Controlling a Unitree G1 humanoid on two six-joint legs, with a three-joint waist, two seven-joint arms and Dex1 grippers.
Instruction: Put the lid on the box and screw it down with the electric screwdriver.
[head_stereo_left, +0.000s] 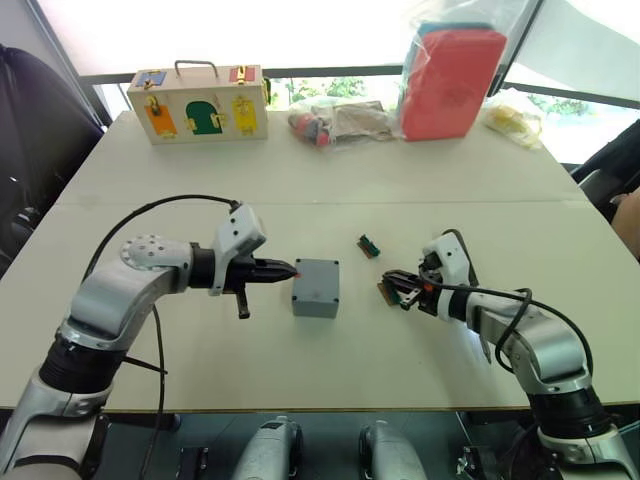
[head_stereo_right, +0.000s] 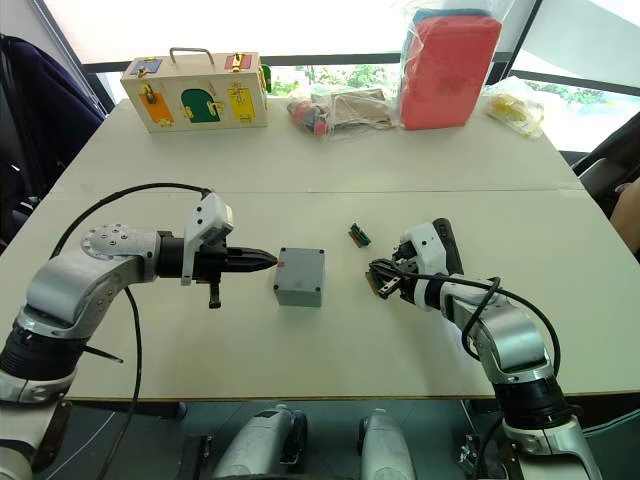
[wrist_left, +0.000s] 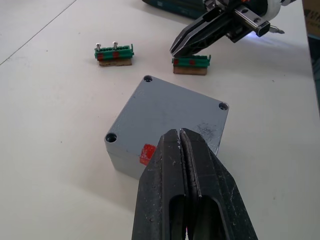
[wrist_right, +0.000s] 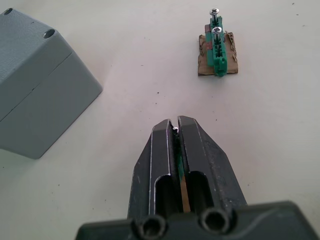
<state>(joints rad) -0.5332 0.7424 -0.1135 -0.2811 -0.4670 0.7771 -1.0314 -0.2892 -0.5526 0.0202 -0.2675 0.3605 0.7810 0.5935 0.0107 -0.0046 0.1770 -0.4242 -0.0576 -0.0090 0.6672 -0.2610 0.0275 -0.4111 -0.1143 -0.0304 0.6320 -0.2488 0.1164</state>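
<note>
Your left gripper (head_stereo_left: 290, 270), fingers pressed together and empty, points at the red-marked side of the box (head_stereo_left: 316, 287) at table centre, lid (wrist_left: 170, 107) already seated, while your right gripper (head_stereo_left: 398, 290), clenched, sits at the box's 3 o'clock.

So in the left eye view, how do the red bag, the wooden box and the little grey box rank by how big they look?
Largest: wooden box and red bag, too alike to rank. Smallest: grey box, though it sits nearer the camera.
</note>
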